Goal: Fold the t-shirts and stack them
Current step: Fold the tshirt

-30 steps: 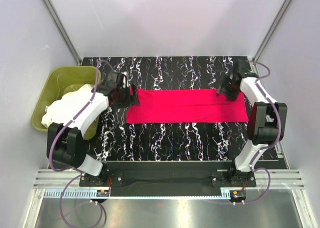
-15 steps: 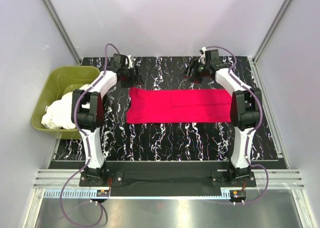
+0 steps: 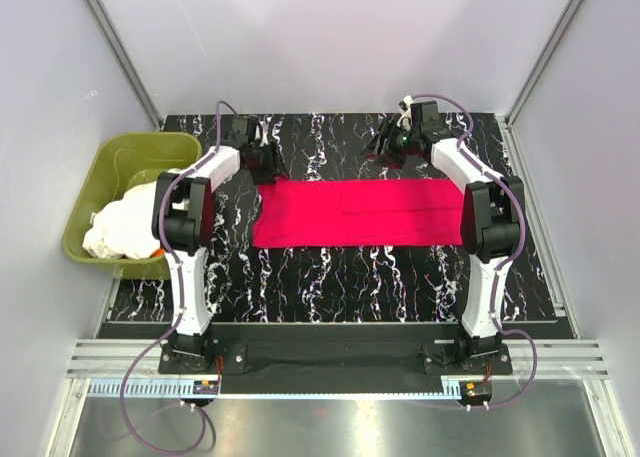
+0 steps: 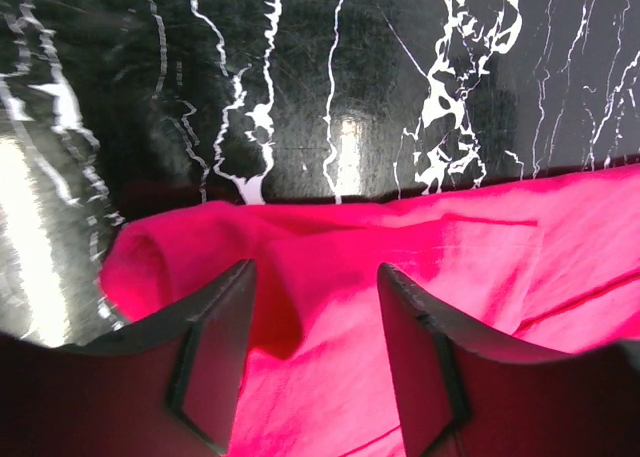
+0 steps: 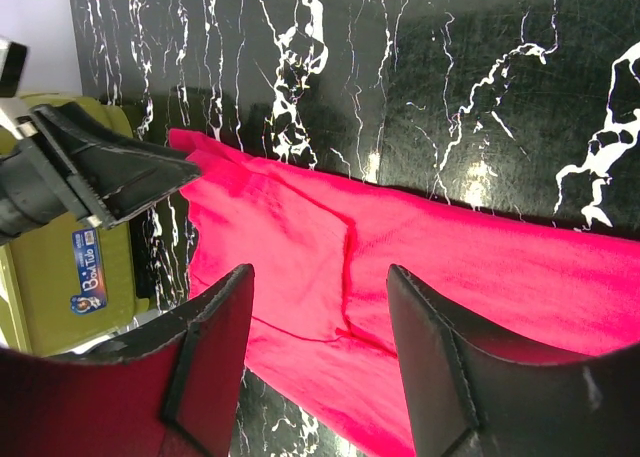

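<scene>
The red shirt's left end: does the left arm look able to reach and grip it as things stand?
Probably yes. The left claw hangs open right over the red shirt at its bunched left edge, with nothing between them.

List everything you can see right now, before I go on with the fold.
red t-shirt: one, crimson, lying flat as a long strip across the middle of the table
white t-shirts: a heap, count not clear, white to cream, in the tub
tub: one, olive green, on the table's left edge
table: one, black with white veins, under everything
left gripper: one, black fingers apart, low over the red t-shirt's far left corner
right gripper: one, black fingers apart, over the table just beyond the red t-shirt's far edge, holding nothing
</scene>
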`<act>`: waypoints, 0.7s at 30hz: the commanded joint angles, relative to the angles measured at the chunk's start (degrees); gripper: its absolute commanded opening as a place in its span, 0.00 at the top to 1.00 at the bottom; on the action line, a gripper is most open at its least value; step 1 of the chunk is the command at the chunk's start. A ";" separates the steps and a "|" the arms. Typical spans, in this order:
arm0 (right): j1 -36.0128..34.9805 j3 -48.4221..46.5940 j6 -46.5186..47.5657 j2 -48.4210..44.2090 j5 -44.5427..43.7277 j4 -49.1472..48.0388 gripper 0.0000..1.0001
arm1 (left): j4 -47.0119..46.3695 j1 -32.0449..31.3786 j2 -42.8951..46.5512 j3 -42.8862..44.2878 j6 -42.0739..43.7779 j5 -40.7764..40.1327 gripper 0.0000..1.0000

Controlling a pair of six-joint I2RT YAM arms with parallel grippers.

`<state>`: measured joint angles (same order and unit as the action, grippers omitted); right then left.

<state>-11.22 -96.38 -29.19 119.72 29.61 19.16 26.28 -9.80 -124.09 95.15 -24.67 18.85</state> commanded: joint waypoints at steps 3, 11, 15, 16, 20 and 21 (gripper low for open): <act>-0.11 -0.30 0.80 -3.71 0.72 -1.67 0.37 | -3.51 -0.22 -2.38 3.02 -3.28 5.05 0.53; -0.11 0.49 0.45 -3.79 0.98 -1.58 0.38 | -11.93 -2.59 3.93 -2.33 -0.39 4.53 0.79; -0.11 0.84 0.36 -3.53 1.07 -1.84 0.39 | -14.94 -3.73 9.48 -7.52 0.32 0.75 0.87; -0.11 0.84 0.10 -3.36 1.16 -1.93 0.39 | -14.51 -3.73 9.57 -7.44 0.41 0.31 0.90; -0.12 0.49 -0.25 -1.95 1.86 -1.76 0.39 | -12.93 -3.65 9.83 -8.05 0.93 -3.72 0.94; -0.20 0.40 -0.34 -1.60 2.29 -1.76 0.39 | -12.66 -3.56 9.92 -8.14 1.11 -4.00 0.96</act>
<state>-11.22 -95.44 -29.30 119.42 29.71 19.14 15.92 -14.15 -116.81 87.61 -24.99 19.07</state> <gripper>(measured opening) 0.611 0.066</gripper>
